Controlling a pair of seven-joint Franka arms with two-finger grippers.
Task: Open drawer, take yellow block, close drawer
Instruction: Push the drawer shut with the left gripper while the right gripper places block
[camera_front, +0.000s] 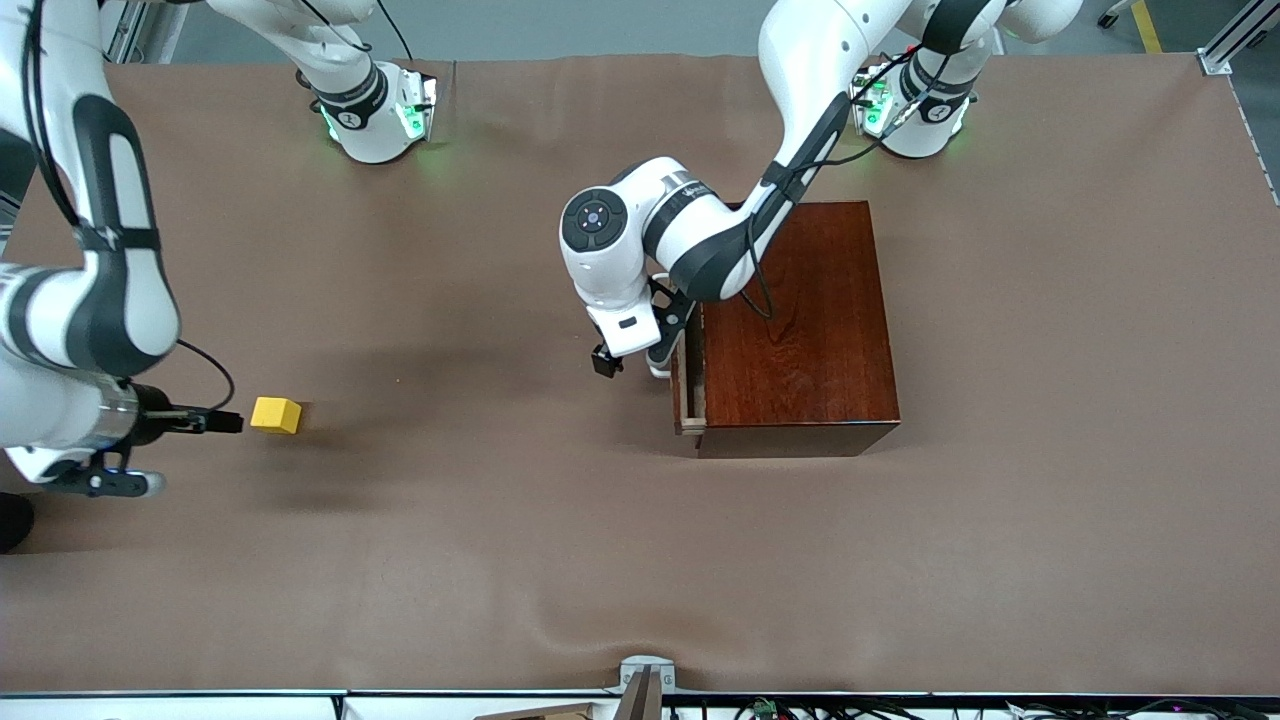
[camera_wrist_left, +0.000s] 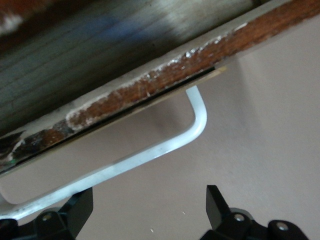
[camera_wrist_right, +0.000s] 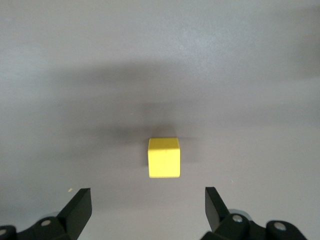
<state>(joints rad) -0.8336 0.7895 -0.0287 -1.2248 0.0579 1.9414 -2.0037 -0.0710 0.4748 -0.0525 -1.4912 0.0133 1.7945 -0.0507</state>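
Yellow block (camera_front: 275, 414) resting alone on brown table cover (camera_front: 480, 560), toward right arm's end, well apart from dark reddish-brown wooden box (camera_front: 800, 330); from box, roughly at 8 o'clock in front view. In right wrist view, seen as small cube (camera_wrist_right: 163, 157) flat on cover, a face square to camera, untouched.

Right gripper (camera_front: 205, 421) well above block's height, at its 9 o'clock in front view, not touching. Fingers (camera_wrist_right: 78, 210) spread wide, nothing between them; block lined up w/ the gap, clear of both tips.

Drawer (camera_front: 689, 385) nearly shut: only thin strip of pale wood front showing at box's face toward right arm's end. White U-shaped bar handle (camera_wrist_left: 150, 155) sticking out from that front, bend and long bar plain in left wrist view.

Left gripper (camera_front: 625, 362) right at drawer front, by handle, arm reaching in from 1 o'clock over box top. Fingers (camera_wrist_left: 217, 205) parted, released, holding nothing; one tip close under bar, contact w/ handle not clear.
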